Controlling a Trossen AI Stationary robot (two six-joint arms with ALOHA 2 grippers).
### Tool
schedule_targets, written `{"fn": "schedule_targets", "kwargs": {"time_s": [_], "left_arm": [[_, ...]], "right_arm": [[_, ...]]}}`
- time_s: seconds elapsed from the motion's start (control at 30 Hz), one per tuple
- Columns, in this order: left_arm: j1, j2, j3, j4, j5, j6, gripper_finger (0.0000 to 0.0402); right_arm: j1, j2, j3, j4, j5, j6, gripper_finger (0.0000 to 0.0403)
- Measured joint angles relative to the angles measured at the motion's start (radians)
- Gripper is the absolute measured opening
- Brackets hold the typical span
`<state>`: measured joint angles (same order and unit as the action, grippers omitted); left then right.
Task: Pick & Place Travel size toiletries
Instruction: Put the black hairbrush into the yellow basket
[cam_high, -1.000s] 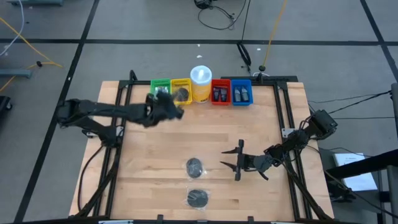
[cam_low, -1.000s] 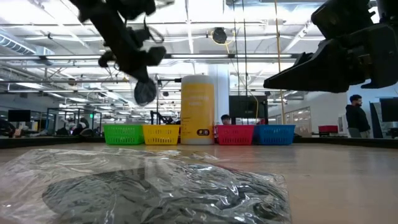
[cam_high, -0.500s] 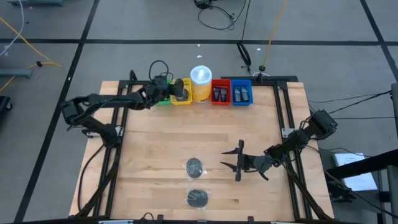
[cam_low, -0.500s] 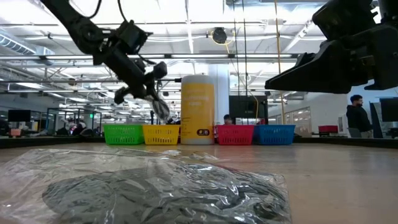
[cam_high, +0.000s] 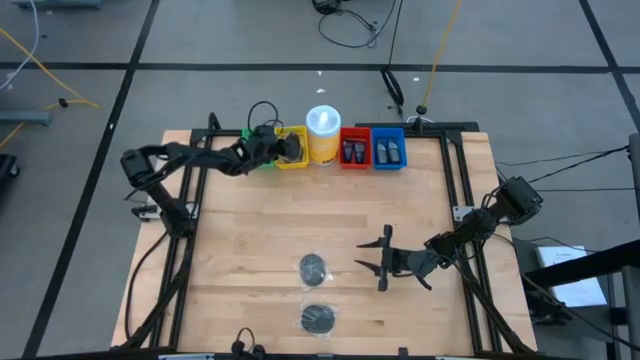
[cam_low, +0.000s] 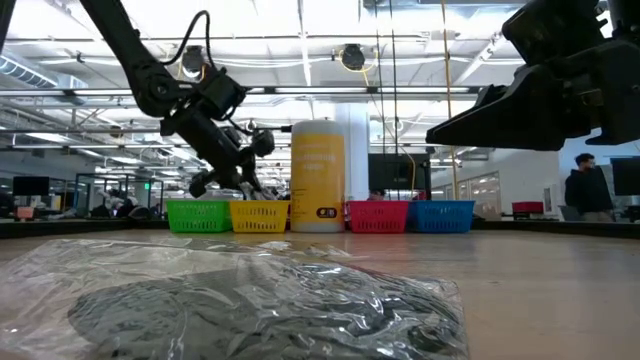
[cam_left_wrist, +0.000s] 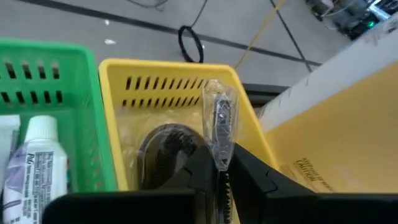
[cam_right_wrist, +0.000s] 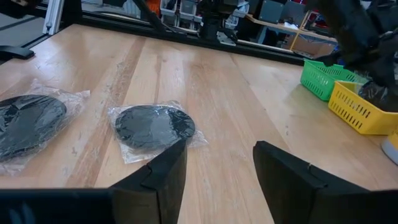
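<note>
My left gripper (cam_high: 285, 150) hovers over the yellow bin (cam_high: 293, 161) at the table's far edge, shut on a dark round disc in a clear wrapper (cam_left_wrist: 221, 127). Another wrapped disc (cam_left_wrist: 163, 152) lies in that bin, and a white tube (cam_left_wrist: 37, 163) lies in the green bin (cam_left_wrist: 56, 81). Two more wrapped discs (cam_high: 313, 267) (cam_high: 318, 318) lie flat on the wood near the table's near edge. My right gripper (cam_high: 383, 258) is open, low over the table to the right of them, touching nothing. My left gripper pinches the wrapped disc between its two fingers at the wrapper's upper part. The disc stands edge-on beyond the fingertips, lowered into the yellow bin. The fingers slant down toward the right.
Along the far edge stand the green and yellow bins, a white cylinder with a yellow base (cam_high: 323, 135), a red bin (cam_high: 354, 151) and a blue bin (cam_high: 389, 151), both with small dark bottles. Bare wood lies in the table's middle (cam_high: 300, 215).
My left gripper has carried the wrapped disc toward the table's far edge and to the right, from in front of the green bin to over the yellow bin, and has come down lower. It has stayed shut on the disc. My right arm has kept still.
</note>
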<state>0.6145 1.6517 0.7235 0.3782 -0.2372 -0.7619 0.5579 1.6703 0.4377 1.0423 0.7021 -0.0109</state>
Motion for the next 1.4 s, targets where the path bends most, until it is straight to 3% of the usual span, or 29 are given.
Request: {"fn": "schedule_targets", "kwargs": {"time_s": [0.27, 0.43, 0.7, 0.8, 0.93, 1.07, 1.23, 1.4], "left_arm": [[0.07, -0.025, 0.0, 0.057, 0.119, 0.061, 0.0142], [0.106, -0.095, 0.0, 0.054, 0.275, 0.052, 0.0206], [0.019, -0.279, 0.0, 0.02, 0.314, 0.259, 0.0229], [-0.085, -0.327, 0.001, 0.023, 0.292, 0.361, 0.023], [-0.289, -0.34, 0.002, -0.005, 0.272, 0.521, 0.023], [-0.535, -0.326, 0.002, -0.106, 0.124, 0.645, 0.023], [-0.827, -0.266, 0.001, -0.185, -0.133, 0.654, 0.023], [-1.006, -0.161, 0.001, -0.191, -0.212, 0.577, 0.023]], "right_arm": [[0.0, 0.0, 0.0, 0.0, 0.0, 0.0, 0.0176], [0.0, 0.0, 0.0, 0.0, 0.0, 0.0, 0.0176], [0.0, 0.0, 0.0, -0.001, -0.001, 0.0, 0.0176], [0.0, 0.0, 0.0, -0.001, -0.006, 0.002, 0.0176], [0.0, 0.0, 0.0, -0.001, -0.106, 0.021, 0.0176], [0.0, 0.0, 0.0, -0.001, -0.213, 0.006, 0.0176], [0.0, 0.001, 0.0, -0.001, -0.316, -0.034, 0.0176], [0.0, 0.029, 0.003, 0.001, -0.342, -0.058, 0.0176]]}}
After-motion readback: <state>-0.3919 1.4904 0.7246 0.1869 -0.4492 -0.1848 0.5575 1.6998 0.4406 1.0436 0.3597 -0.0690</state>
